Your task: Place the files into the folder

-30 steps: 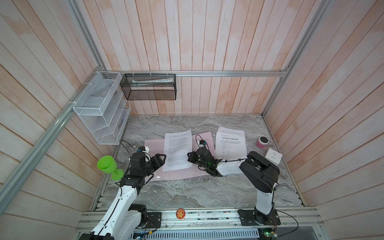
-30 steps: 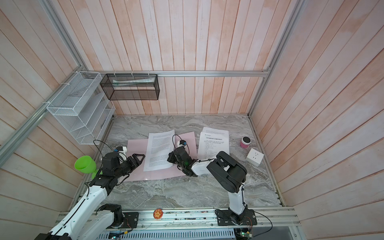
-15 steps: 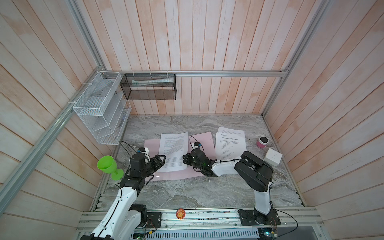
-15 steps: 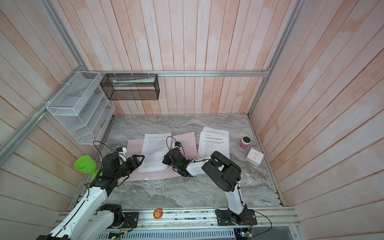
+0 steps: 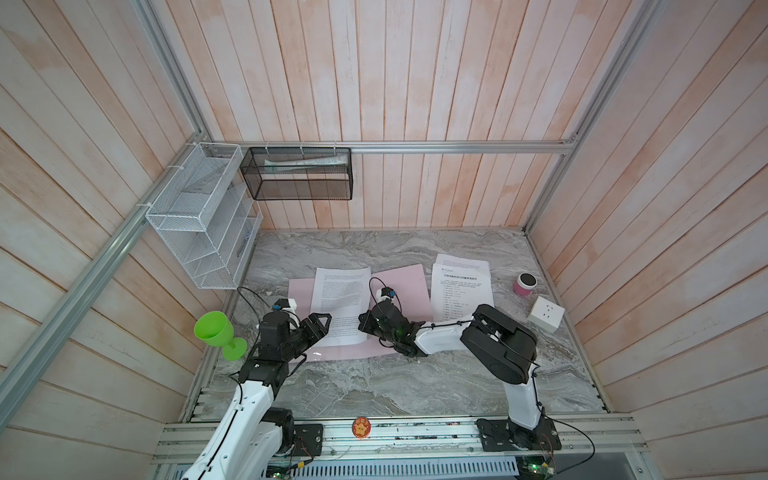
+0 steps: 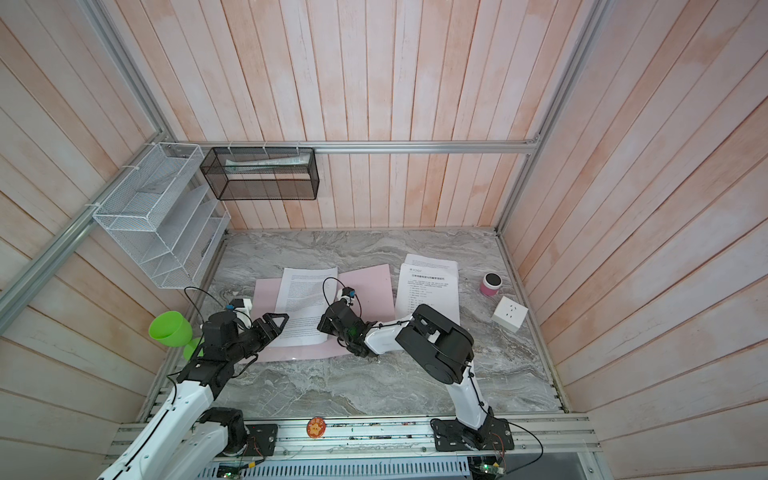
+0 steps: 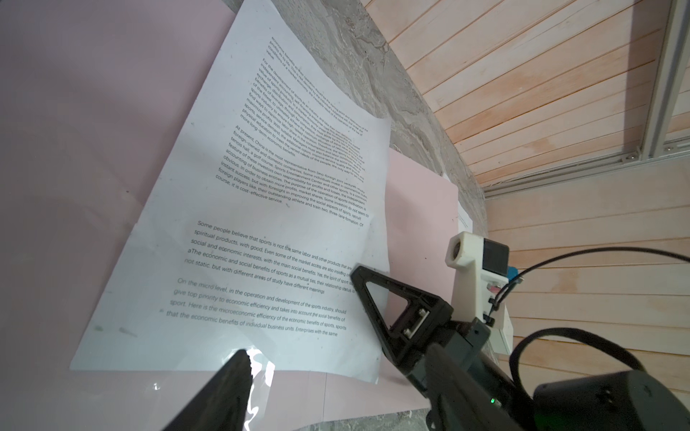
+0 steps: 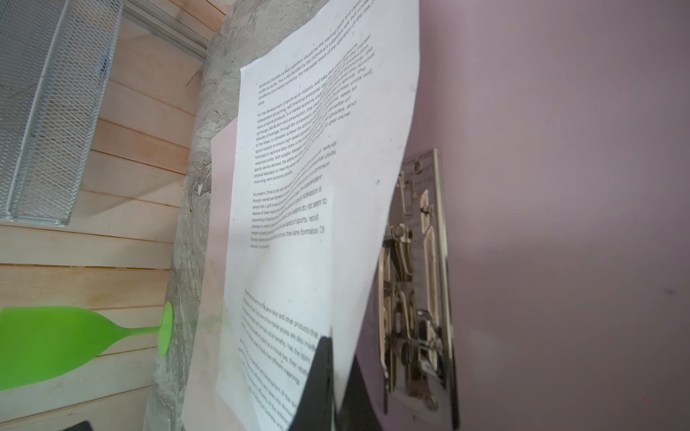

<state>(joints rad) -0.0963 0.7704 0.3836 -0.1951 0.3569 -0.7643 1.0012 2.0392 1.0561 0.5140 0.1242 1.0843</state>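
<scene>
The folder (image 5: pixel 405 286) is lying open on the table (image 5: pixel 374 386), one sheet (image 5: pixel 340 299) lying on its left half. The right gripper (image 5: pixel 363 328) is pinching that sheet's near right edge. The left gripper (image 5: pixel 318 334) is hovering, spread, at the sheet's near left corner. The remaining sheets (image 5: pixel 461 286) are lying right of the folder.

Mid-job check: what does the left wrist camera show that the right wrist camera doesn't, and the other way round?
Only the left wrist view: the right arm's white camera from outside, and a sliver of the other papers past the folder.
Only the right wrist view: the folder's metal clip, the green goblet and the white mesh rack.
Both: the right hand shut on the edge of the printed sheet, which lies over the open pink folder on the marble table.
</scene>
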